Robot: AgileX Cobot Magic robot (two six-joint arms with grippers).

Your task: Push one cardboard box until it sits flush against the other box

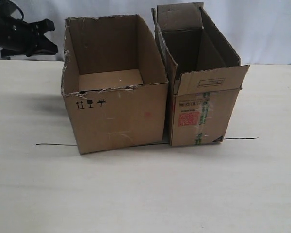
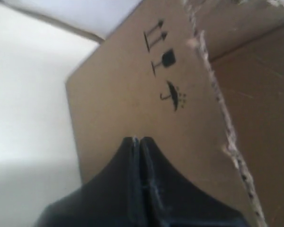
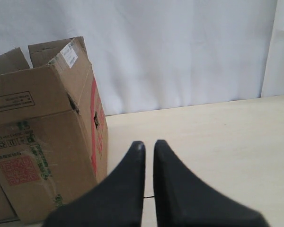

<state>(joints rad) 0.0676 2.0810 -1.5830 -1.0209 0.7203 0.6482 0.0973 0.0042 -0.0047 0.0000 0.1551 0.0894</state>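
The wide cardboard box (image 1: 119,114), with its torn rim and black symbols, stands left of centre on the table. Right beside it is the other box (image 1: 203,114), narrower, with a red label and upright flaps. Only a thin gap shows between them near the bottom. My left gripper (image 1: 52,36) hovers by the upper left wall of the cardboard box. In the left wrist view the left gripper (image 2: 139,140) is shut, tips close to the box wall (image 2: 132,94); contact cannot be told. My right gripper (image 3: 149,143) is shut to a thin slit, empty, beside the other box (image 3: 42,156).
A thin black line (image 1: 53,144) runs across the light table (image 1: 145,194) under both boxes and comes out on the right (image 1: 240,139). A white backdrop (image 1: 271,29) closes the far side. The right arm is out of the exterior view.
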